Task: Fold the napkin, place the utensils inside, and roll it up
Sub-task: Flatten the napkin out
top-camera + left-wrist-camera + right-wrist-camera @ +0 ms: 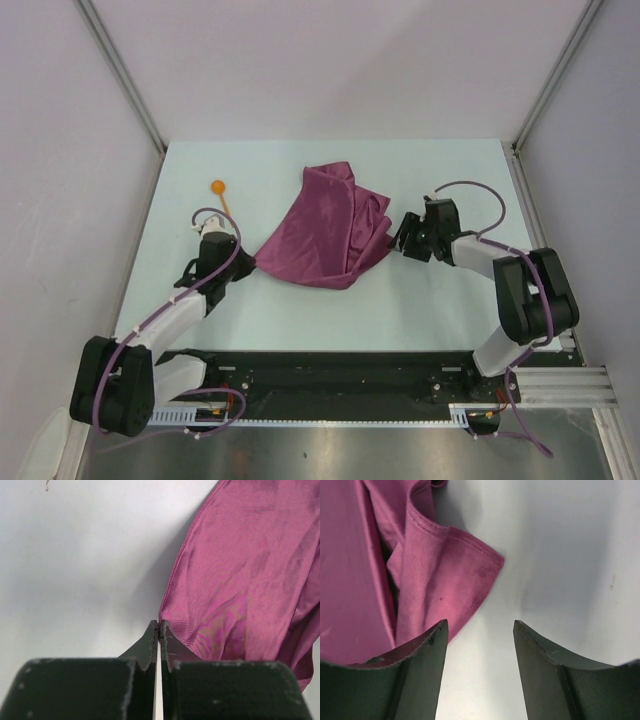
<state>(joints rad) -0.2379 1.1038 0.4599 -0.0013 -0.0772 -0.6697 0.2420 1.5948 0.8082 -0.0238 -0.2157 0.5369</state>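
Napkin (325,230): thin plum-purple fabric cloth, corner pinched by left gripper (159,629).
Right gripper (480,630): spread, beside cloth edge.
Utensil (222,192): slender orange stick, apart.

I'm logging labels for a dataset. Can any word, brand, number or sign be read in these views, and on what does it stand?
None: no text can be read in any view.
The napkin is plain, and the orange utensil is too small to show any mark. The table, left claw and right claw show no lettering.
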